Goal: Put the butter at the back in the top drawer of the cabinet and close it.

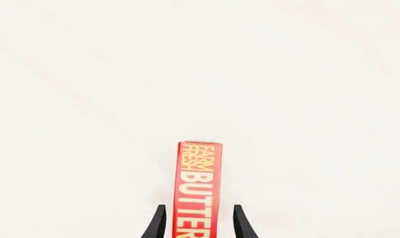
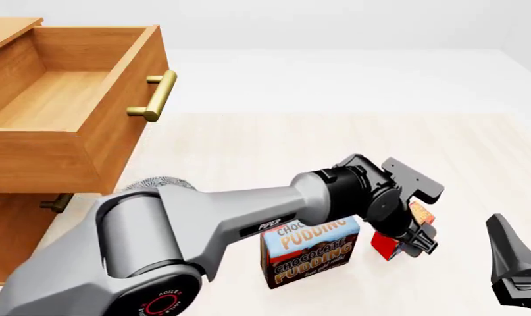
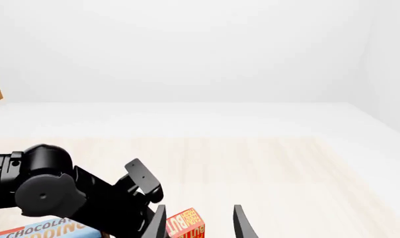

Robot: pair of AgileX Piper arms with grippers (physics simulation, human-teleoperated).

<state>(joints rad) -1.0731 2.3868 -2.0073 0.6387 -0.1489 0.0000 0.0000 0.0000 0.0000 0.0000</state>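
Butter (image 2: 390,245): on the table (image 2: 274,151), just right of the pudding box (image 2: 311,253), under my left gripper (image 2: 409,241). In the left wrist view I see the butter (image 1: 200,191) as a narrow red face, lettering running along its length; its long axis lies along the fingers, far end pointing away from the camera. The 2 black fingertips (image 1: 158,225) stand on either side of the box with a thin gap showing on each side, so I read the left claw as spread around the butter, not yet clamped. From the front, most of the box is hidden by the wrist; only a red corner and an orange patch show.

Right gripper (image 3: 198,223): fingertips parted with nothing between them. The butter (image 3: 186,224) shows beyond it, beside the left arm.

Containers: top drawer (image 2: 68,99) of the cabinet (image 2: 20,227) is pulled fully out, upper left in the front view. I see only bare wood in the part of its inside that shows (near corner hidden by its own front wall). Brass handle (image 2: 157,96) faces the table. A 2nd handle (image 2: 56,202) peeks out below.
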